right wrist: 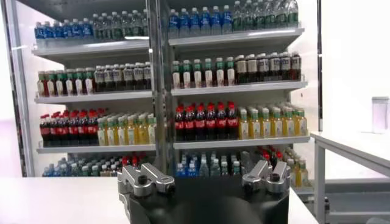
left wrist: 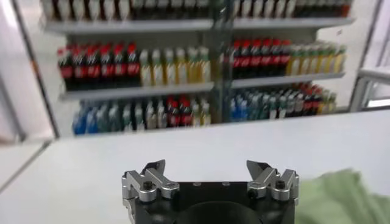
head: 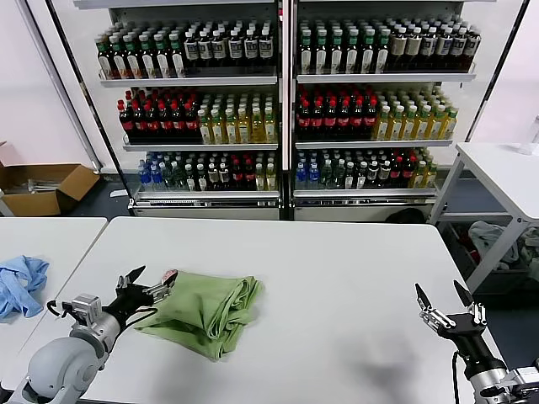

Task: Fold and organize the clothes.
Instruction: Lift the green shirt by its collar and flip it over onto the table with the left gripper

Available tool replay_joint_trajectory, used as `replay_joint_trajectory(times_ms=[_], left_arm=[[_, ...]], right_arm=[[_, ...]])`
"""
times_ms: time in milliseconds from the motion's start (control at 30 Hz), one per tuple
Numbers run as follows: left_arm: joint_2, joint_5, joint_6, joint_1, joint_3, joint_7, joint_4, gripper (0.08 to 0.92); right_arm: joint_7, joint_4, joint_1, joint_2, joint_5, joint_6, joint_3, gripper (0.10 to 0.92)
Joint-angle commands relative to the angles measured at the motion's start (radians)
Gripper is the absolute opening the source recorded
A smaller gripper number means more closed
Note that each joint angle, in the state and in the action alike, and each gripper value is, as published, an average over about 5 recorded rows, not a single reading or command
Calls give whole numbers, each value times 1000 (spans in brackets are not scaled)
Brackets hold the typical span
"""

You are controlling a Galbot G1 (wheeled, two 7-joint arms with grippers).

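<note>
From the head view, the green shirt (head: 206,310) lies folded in a bundle on the white table (head: 337,286). It sits at about eight o'clock from the table's middle. Its long side runs from about four o'clock to ten o'clock, and the layered edges of the fold face three o'clock. A bit of red and white print peeks out at its ten o'clock corner. The left gripper (head: 145,284) is just beside that corner, at the shirt's nine o'clock. Its claw is wide and holds nothing. I think it is there because it works on that end of the shirt. The right gripper (head: 445,305) is well apart, at about four o'clock on the table. Its claw is wide too and holds nothing. It seems to be waiting. A blue cloth (head: 20,284) lies on another table at nine o'clock, and a brown box (head: 46,187) sits on the floor behind it.

From the left wrist view, the left gripper (left wrist: 211,175) has its two fingers spread wide with only air between them. A bit of the green shirt (left wrist: 341,198) shows beside it, not touching. Shelves of bottles (left wrist: 183,67) stand far behind.

From the right wrist view, the right gripper (right wrist: 207,179) is spread wide and empty. The shirt is not seen here.
</note>
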Motion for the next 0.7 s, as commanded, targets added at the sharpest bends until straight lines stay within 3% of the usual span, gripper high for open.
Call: replay_joint_trajectory(times_ms=[33, 467, 567, 700], left_arm=[[-7, -77, 14, -17, 13, -6, 126, 823], [-29, -46, 39, -41, 87, 9, 126, 821], [-27, -33, 45, -41, 99, 18, 135, 791], [-23, -30, 53, -34, 108, 21, 122, 684]], right_arm=[[0, 1, 1, -1, -1, -2, 0, 823], [0, -7, 6, 1, -4, 0, 3, 823], [0, -9, 3, -2, 1, 2, 10, 823], [-1, -12, 1, -6, 5, 4, 15, 823]])
